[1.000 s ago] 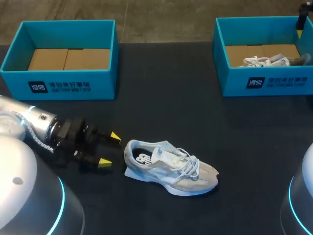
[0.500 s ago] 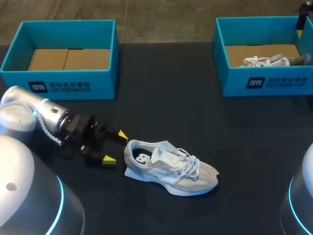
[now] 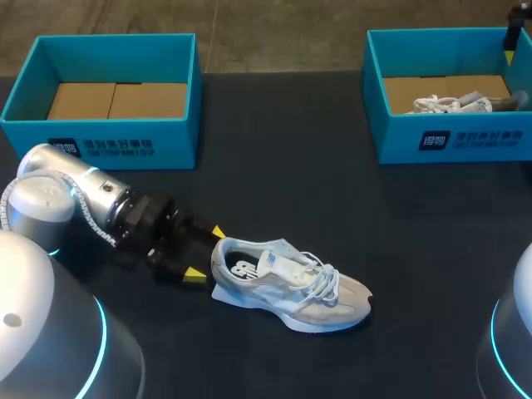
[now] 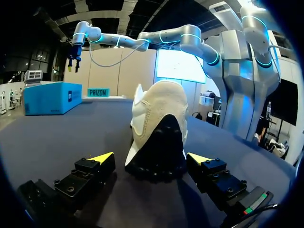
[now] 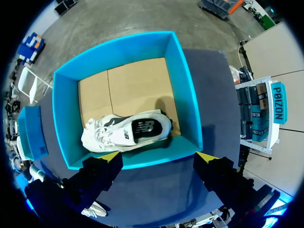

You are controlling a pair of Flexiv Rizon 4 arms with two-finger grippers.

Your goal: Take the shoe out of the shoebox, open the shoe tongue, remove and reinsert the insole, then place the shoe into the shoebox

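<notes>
A pale grey-and-white shoe (image 3: 287, 284) lies on the dark table near the front, heel toward the left, its white laces loose. My left gripper (image 3: 205, 253) is open right at the heel; in the left wrist view the heel (image 4: 159, 135) stands just ahead of and between the two yellow-tipped fingers (image 4: 101, 157), not touched by them. My right gripper (image 5: 156, 155) hangs open high above the right blue shoebox (image 5: 187, 97), which holds a second white shoe (image 5: 126, 132). In the head view that box (image 3: 453, 137) is at the back right, with only a bit of my right gripper (image 3: 511, 37) showing at the edge.
An empty blue shoebox (image 3: 108, 141) with a cardboard floor stands at the back left, behind my left arm (image 3: 75, 204). Bare dark table (image 3: 316, 191) lies between the two boxes and to the right of the shoe.
My left gripper has moved right and a little forward, from a gap away up to the shoe's heel, staying open. The shoe and the right arm have not moved.
</notes>
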